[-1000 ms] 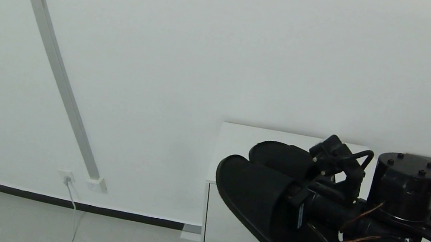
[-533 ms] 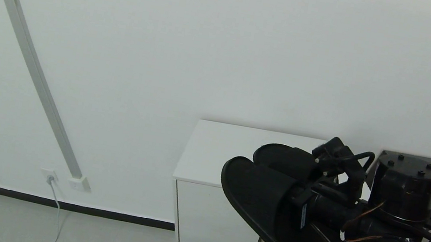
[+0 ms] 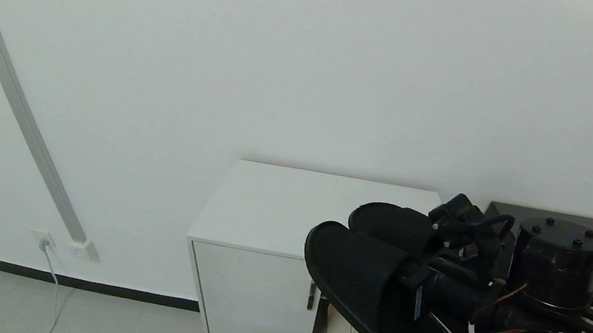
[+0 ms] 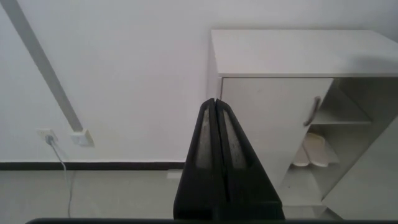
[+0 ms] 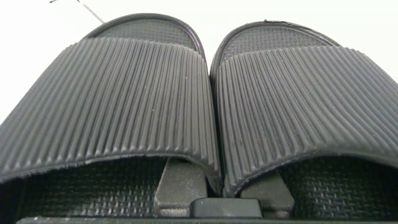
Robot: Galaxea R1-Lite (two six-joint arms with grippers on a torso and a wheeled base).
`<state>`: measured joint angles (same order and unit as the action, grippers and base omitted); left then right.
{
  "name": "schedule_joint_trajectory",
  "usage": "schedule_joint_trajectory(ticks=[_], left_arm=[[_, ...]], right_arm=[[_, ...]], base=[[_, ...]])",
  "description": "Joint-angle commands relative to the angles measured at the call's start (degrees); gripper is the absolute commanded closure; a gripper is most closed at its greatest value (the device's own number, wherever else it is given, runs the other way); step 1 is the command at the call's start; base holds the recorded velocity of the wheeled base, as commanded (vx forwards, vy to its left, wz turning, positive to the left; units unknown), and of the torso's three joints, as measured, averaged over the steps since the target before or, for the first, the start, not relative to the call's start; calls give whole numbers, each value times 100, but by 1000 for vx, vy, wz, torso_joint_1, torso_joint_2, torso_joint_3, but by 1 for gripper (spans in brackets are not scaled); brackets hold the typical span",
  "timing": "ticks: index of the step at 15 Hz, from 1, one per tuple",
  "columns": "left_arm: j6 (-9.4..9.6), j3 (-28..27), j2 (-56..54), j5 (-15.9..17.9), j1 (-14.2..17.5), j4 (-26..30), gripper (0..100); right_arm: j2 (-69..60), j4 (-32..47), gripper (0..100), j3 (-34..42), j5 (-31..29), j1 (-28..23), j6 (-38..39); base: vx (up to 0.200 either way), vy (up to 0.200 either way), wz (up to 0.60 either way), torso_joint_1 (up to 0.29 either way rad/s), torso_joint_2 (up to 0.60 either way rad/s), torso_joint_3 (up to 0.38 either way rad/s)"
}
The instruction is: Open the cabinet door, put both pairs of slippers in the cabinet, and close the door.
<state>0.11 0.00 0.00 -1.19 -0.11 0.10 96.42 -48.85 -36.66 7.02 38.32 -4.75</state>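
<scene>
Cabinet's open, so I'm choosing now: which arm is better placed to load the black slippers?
Right. The right claw holds the black slippers before the open cabinet, where a white pair already sits; the left claw is shut, empty.

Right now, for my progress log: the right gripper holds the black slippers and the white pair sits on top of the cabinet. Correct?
Not quite. The white slippers sit inside the cabinet, on a shelf, not on top, as the left wrist view shows. The right gripper does hold the black slippers.
</scene>
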Motion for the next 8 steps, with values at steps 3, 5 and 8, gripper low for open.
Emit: schedule_joint_trajectory(ticks=[3, 5, 8], left_arm=[[-2, 0, 0, -4, 2, -1, 100], [-2, 0, 9, -4, 2, -1, 100], [-2, 0, 9, -4, 2, -1, 100]], right_arm=[[26, -2, 100, 1, 10, 1, -8], [18, -2, 100, 1, 1, 1, -8], [18, -2, 100, 1, 10, 9, -8]], base=[[0, -133, 0, 2, 2, 0], [0, 0, 0, 0, 0, 0], [0, 0, 0, 0, 0, 0]])
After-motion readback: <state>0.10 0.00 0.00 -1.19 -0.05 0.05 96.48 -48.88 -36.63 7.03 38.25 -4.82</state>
